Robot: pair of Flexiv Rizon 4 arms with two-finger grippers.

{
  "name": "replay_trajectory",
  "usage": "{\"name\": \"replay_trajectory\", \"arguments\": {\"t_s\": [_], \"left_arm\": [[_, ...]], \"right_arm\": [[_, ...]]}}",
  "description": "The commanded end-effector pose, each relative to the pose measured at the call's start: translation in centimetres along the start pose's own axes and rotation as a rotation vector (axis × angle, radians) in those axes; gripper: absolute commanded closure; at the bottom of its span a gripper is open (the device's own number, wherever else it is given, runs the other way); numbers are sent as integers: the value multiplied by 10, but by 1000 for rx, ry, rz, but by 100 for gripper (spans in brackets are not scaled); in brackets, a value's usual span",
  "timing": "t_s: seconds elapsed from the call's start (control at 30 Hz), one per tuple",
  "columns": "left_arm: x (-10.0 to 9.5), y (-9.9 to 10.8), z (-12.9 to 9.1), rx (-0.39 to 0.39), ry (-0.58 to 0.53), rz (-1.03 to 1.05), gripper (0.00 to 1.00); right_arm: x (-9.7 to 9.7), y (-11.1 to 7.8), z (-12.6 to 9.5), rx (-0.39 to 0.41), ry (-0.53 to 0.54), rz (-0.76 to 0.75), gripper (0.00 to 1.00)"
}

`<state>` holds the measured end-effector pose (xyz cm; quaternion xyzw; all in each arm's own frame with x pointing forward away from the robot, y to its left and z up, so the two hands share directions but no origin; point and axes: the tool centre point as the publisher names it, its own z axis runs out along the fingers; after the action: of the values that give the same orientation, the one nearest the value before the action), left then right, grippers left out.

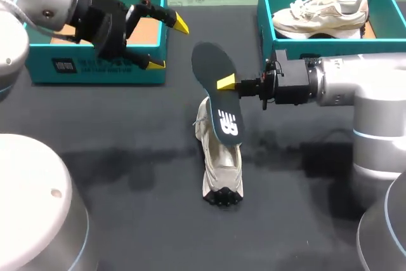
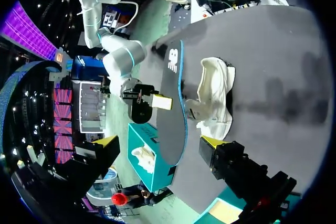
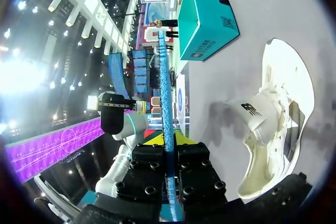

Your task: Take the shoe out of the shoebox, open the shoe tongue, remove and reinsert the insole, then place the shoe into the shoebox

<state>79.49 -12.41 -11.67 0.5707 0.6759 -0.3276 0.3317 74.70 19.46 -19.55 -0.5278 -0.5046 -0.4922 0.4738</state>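
Head view: right gripper (image 1: 227,82) pinches the dark insole (image 1: 219,96) at its side edge, over the cream sneaker (image 1: 221,169) lying on the table. Left gripper (image 1: 168,44) hangs wide open, empty. Insole is probably light, thin and floppy, so best held mid-length to limit drooping.

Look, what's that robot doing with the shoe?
It is working on a white shoe lying on the table. The right gripper pinches the dark insole just above that shoe. The left gripper hangs open and empty over the left shoebox. A second shoe sits in the right shoebox.
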Motion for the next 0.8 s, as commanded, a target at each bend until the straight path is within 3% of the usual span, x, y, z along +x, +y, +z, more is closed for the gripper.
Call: {"name": "replay_trajectory", "arguments": {"t_s": [0.03,0.33,0.47,0.63,0.8], "left_arm": [[-17,12,-3,-86,392,85,0],[-19,11,0,-72,390,79,0],[-35,12,3,-38,455,25,0],[-54,19,8,30,619,-6,0],[-71,18,13,41,834,36,0]], "right_arm": [[-1,-7,3,-28,5,-2,100],[-1,-7,3,-28,5,-2,100],[-1,-7,3,-28,5,-2,100],[-1,-7,3,-28,5,-2,100],[-1,-7,3,-28,5,-2,100]]}}
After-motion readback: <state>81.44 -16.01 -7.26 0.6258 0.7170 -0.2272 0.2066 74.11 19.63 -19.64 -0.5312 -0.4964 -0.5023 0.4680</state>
